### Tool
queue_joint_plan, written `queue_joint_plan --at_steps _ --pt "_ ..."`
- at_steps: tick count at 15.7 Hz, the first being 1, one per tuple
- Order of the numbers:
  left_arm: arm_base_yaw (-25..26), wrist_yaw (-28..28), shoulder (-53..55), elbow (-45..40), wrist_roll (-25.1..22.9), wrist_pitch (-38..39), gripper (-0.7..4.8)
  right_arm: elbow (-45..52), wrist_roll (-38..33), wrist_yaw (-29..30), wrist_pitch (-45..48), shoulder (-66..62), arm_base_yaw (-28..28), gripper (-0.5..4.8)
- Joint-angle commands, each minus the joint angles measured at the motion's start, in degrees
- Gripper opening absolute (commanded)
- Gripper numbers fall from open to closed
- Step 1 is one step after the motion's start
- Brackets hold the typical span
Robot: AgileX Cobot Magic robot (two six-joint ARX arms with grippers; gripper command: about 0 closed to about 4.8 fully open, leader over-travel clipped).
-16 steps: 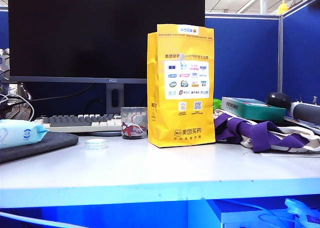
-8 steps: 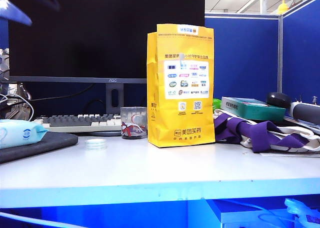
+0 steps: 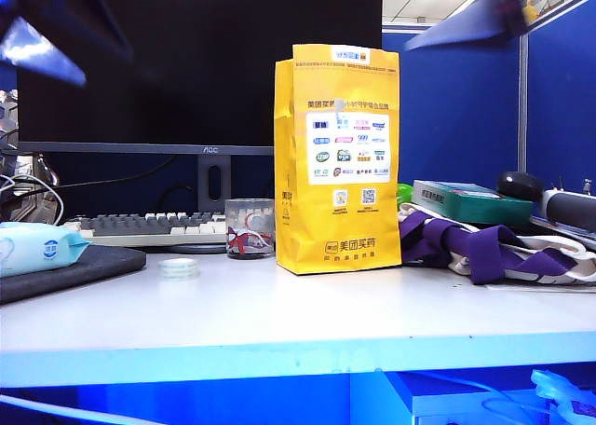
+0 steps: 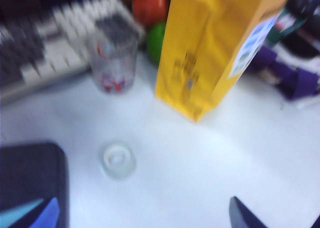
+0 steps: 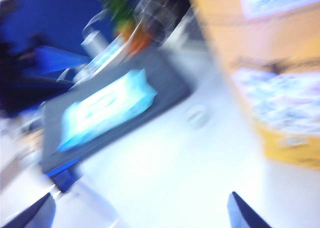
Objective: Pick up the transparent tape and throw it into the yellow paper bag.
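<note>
Left gripper (image 4: 145,223): jaws are standing wide apart, holding nothing; only two dark finger tips are showing at the edge of the left wrist view. In the exterior view it is hanging blurred in the upper left corner (image 3: 47,43), high over the table.
Left gripper, why there: it is looking down on the transparent tape (image 4: 118,160), so it seems to be the arm lining up for the pick.
Right gripper (image 5: 140,213): jaws are gaping just as wide, empty; it is showing as a blurred bar at the upper right of the exterior view (image 3: 466,15), above and to the right of the yellow paper bag (image 3: 338,157).
Transparent tape: lying flat on the white table (image 3: 307,313), untouched, just in front of the glass cup (image 3: 250,227) and beside the dark pad (image 3: 65,271); well apart from both grippers.
Yellow paper bag: standing upright mid-table, right of the tape; whether its top is open cannot be told from here.
Wet-wipe pack (image 3: 37,248): resting on the dark pad, clear of the tape.
Step (judgement): approach only, grasp not yet begun.
Note for the grasp: the roll is low and flat, so the fingers will probably need to straddle it from above.
</note>
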State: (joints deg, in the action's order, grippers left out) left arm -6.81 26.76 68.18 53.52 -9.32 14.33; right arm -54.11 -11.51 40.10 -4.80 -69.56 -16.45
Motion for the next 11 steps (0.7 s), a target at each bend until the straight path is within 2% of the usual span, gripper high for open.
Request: queue_joint_plan --at_steps 1,3,7,9,11 --pt "0.0 -2.2 6.5 0.8 -0.2 -0.2 4.79 -5.9 0.2 5.2 -2.5 -6.8 -0.1 4.73" --pt "0.0 -2.6 11.4 3.2 -0.3 -0.2 4.79 -6.8 0.2 5.4 -2.3 -8.0 -0.1 4.73" --pt "-1.5 -3.4 25.3 16.2 -2.2 2.3 4.79 -7.0 0.1 6.6 -4.2 -8.5 -0.1 4.73" --pt "-2.7 -4.1 31.3 22.9 -5.6 7.3 4.79 -7.0 0.2 8.3 -5.8 -9.4 -0.2 4.73" --pt "-3.4 -5.6 37.5 29.1 -6.9 11.4 4.79 -6.9 0.2 9.2 -7.0 -10.2 -0.2 4.73"
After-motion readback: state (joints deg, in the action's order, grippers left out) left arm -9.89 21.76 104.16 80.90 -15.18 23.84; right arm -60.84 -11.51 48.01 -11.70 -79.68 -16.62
